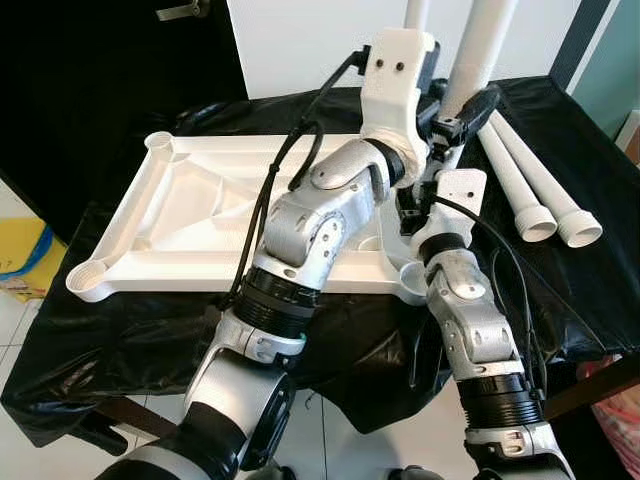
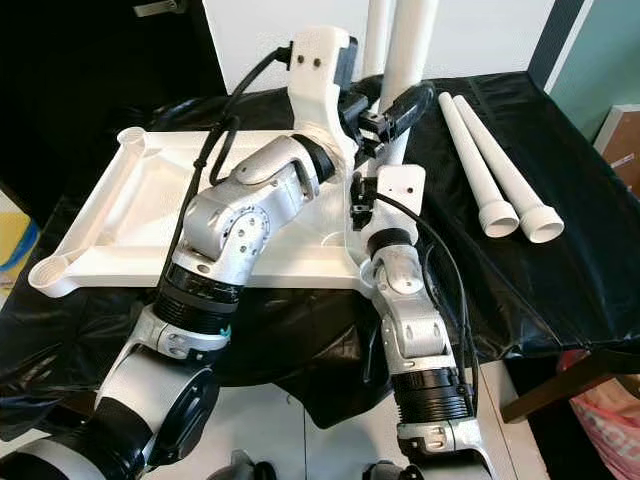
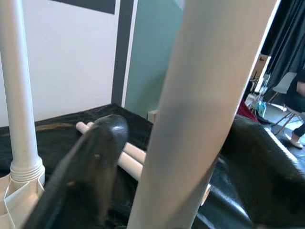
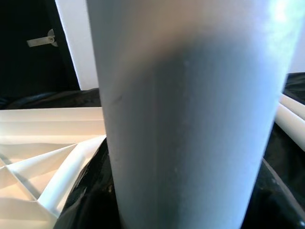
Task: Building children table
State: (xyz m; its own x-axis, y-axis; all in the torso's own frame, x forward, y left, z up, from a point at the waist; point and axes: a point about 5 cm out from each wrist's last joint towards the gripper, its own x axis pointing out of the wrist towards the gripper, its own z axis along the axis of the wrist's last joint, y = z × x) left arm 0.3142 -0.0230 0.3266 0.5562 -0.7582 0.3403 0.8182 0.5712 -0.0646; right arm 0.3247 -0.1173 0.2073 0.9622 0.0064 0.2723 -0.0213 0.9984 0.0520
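Two white plastic legs [image 1: 545, 190] lie loose on the black-draped worktop [image 1: 600, 290], well to the right of the upturned white tabletop [image 1: 180, 215]; a third leg [image 3: 19, 105] already stands in a far corner socket, and a fourth leg [image 1: 478, 60] stands upright at the near right corner, held by both arms; the left gripper [image 1: 455, 122] has its black fingers [image 3: 90, 162] clenched on either side of this leg partway up; the right gripper [image 1: 415, 215] sits just below, close against the leg near its socket, though whether its fingers are closed cannot be told; the legs look like light, stiff, hollow tubes with a smooth and likely slippery skin, so a firm hold low on the shaft, near the flared end, seems safest for pressing one home; the socket under the held leg is hidden behind the arms, so how deeply it is seated is hard to judge; the leg's top is cut off.
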